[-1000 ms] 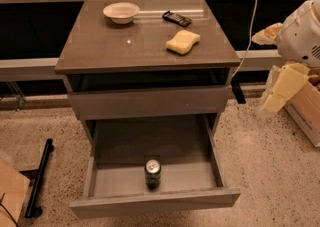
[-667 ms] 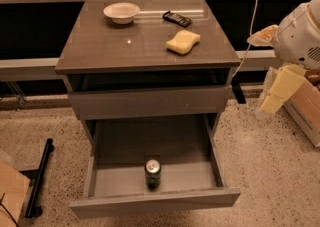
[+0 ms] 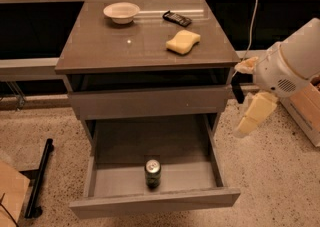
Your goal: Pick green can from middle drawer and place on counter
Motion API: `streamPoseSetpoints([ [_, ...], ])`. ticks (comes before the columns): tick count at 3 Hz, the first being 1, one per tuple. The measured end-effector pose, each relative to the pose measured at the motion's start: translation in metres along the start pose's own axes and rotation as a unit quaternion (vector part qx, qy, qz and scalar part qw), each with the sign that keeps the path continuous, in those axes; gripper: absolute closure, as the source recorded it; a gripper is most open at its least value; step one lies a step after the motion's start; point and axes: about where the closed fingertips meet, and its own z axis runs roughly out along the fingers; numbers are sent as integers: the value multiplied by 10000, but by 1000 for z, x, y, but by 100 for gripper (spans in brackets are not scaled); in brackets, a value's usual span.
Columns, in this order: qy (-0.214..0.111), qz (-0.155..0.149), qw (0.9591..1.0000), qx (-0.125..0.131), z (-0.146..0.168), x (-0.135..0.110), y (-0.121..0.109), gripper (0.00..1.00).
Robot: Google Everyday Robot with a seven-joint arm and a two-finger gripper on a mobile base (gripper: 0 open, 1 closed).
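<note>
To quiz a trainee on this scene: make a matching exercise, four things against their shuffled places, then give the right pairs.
Things:
1 small green cylindrical can
2 yellow rectangular sponge
3 white round bowl
4 robot's pincer

Places:
A back left of the glossy grey-brown counter
B off to the counter's right, below its top
C floor of the open grey middle drawer, near its front
D counter's right half

Pairs: 1-C, 2-D, 3-A, 4-B.

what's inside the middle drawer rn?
Only the green can, upright near the front of the middle drawer. Its back part sits under the drawer above, so that is hidden. The tool hangs outside, to its right.
</note>
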Motion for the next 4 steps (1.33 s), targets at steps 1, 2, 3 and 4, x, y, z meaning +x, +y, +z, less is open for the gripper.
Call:
streamPoseSetpoints([
  [1,-404,346,9984,-197,61,15,2,0],
  [2,-805,517,9947,-373,115,22,3,0],
  [3,-988,749,9907,-557,153,26,-1,0],
  [4,-993,766,9904,-582,156,27,0,0],
])
